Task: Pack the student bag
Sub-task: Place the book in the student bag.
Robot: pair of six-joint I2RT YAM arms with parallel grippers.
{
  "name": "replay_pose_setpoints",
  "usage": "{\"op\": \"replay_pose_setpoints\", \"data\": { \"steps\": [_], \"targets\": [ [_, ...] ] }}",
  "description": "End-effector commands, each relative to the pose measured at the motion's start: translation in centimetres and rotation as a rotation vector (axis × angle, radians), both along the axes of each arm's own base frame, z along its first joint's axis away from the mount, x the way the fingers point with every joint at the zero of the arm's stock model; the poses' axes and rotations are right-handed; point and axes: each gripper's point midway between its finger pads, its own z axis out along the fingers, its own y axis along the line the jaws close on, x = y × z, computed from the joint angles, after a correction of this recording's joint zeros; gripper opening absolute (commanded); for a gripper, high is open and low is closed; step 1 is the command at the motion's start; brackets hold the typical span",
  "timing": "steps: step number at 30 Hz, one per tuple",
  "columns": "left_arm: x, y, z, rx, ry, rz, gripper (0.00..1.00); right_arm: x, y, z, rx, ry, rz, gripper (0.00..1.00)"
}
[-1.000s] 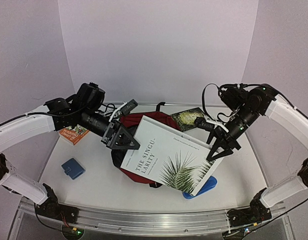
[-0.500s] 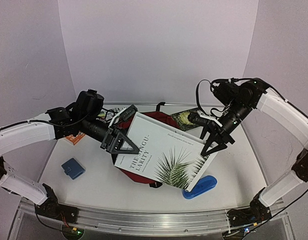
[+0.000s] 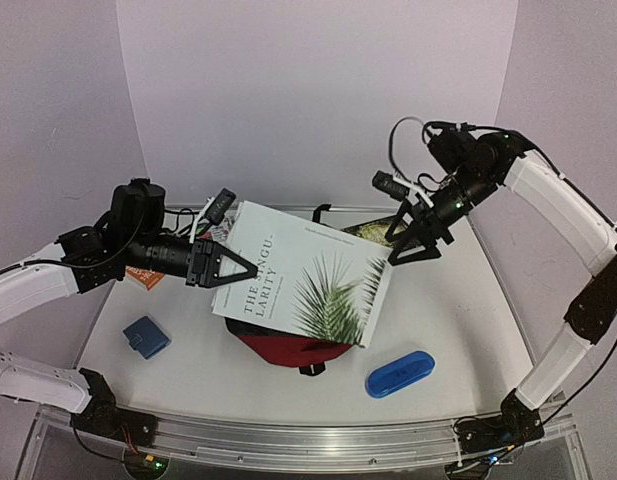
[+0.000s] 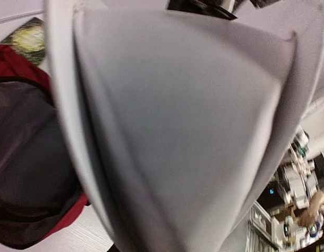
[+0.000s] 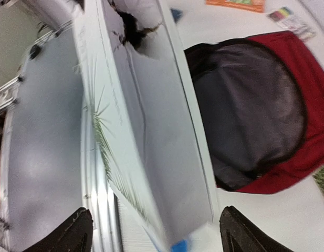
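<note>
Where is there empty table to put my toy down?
Two bare patches: the right side, between the white book and the table edge, behind the blue oblong case; and the near-left, between the small blue case and the student bag. The middle is crowded: the book hangs over the bag between the left gripper and right gripper.

lab: white booth walls, aluminium rail
</note>
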Motion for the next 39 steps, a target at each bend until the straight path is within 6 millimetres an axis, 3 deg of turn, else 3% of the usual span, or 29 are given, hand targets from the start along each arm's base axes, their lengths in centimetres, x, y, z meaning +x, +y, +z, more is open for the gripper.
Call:
{"op": "replay_pose_setpoints", "data": {
  "steps": [1, 4, 7, 11, 15, 22, 27, 31, 35, 39],
  "targets": [
    [6.6, 4.8, 3.2, -0.130, 0.059, 0.452, 0.00, 9.5, -0.7, 2.2, 0.024, -0.245, -0.360, 0.90],
    [8.0, 8.3, 4.3, -0.207, 0.078, 0.655, 0.00, 13.0, -0.3, 3.1, 0.057, -0.379, -0.451, 0.93],
    [8.3, 11.2, 4.2, -0.265, 0.132, 0.816, 0.00, 13.1, 2.6, 1.9, 0.021, -0.476, -0.408, 0.89],
    [7.8, 14.3, 2.8, -0.311, 0.206, 0.966, 0.00, 12.1, 7.3, -2.4, -0.070, -0.614, -0.316, 0.85],
    [6.8, 16.6, 1.4, -0.347, 0.288, 1.061, 0.00, 12.3, 10.2, -7.9, -0.178, -0.681, -0.240, 0.81],
    [5.6, 18.3, -0.6, -0.377, 0.389, 1.126, 0.00, 12.2, 14.6, -15.3, -0.257, -0.700, -0.117, 0.76],
    [4.4, 20.2, -1.4, -0.407, 0.425, 1.183, 0.00, 12.2, 17.0, -18.8, -0.293, -0.714, -0.067, 0.75],
    [3.6, 21.2, -2.2, -0.412, 0.444, 1.212, 0.00, 13.0, 17.4, -21.6, -0.348, -0.728, -0.048, 0.75],
    [3.4, 21.2, -2.3, -0.402, 0.447, 1.206, 0.00, 14.1, 17.9, -23.4, -0.385, -0.741, -0.063, 0.60],
    [3.1, 21.2, -2.3, -0.381, 0.442, 1.199, 0.00, 15.9, 19.0, -22.7, -0.368, -0.751, -0.153, 0.21]
  ]
}}
